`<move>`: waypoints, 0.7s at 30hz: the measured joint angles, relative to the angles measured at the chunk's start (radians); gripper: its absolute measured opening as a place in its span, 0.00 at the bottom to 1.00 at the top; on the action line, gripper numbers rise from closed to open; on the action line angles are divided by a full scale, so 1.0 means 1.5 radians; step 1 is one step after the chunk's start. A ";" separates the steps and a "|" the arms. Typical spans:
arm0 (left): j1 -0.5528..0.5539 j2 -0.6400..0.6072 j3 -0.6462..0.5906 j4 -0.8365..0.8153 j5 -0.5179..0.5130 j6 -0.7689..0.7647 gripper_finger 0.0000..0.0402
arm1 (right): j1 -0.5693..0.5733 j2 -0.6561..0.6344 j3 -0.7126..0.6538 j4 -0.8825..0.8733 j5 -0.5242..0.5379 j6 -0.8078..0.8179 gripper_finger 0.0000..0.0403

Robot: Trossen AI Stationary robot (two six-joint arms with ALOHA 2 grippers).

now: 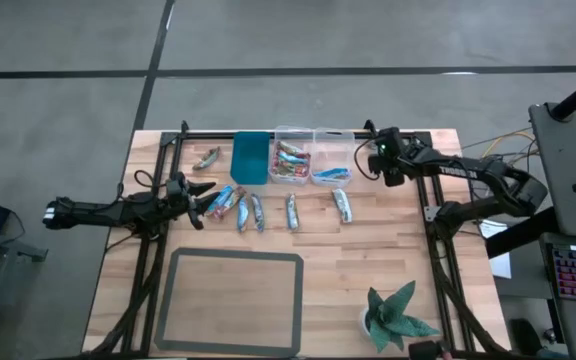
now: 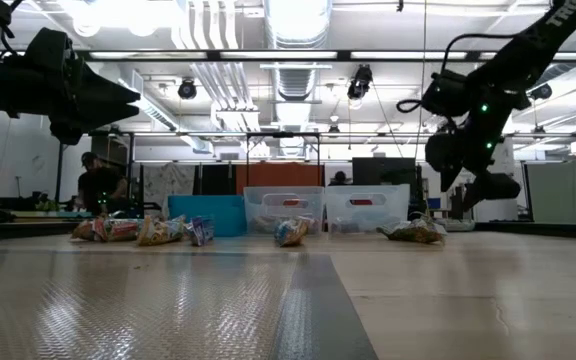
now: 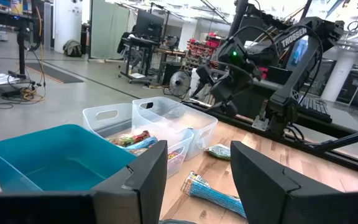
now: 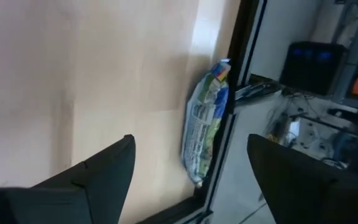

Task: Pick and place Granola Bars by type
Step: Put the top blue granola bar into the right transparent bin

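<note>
Several granola bars [image 1: 257, 211] lie flat in a row across the middle of the table, and one more [image 1: 206, 158] lies left of the teal bin [image 1: 250, 158]. The first clear bin [image 1: 278, 150] holds reddish multicoloured bars, the second [image 1: 334, 134] a blue one. My right gripper [image 1: 373, 158] hangs open, slanting down, just right of the clear bins. Its fingers frame a greenish-silver bar [image 4: 204, 130] that lies against the table's black edge rail, without touching it. My left gripper [image 3: 197, 180] stays open and level at the left end of the row, holding nothing.
A dark framed mat [image 1: 233, 300] lies near the front edge and a small green plant [image 1: 396, 315] stands at the front right. Black frame rails [image 1: 268, 133] run along the table's far side and down both sides.
</note>
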 joint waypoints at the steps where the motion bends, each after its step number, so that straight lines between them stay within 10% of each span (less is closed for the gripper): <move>1: 0.000 0.000 0.000 0.000 0.000 0.000 0.39 | 0.000 0.008 -0.007 0.026 0.010 -0.004 0.73; 21: 0.000 0.000 0.000 0.000 0.000 0.000 0.39 | -0.030 0.152 -0.007 0.163 0.085 0.073 0.66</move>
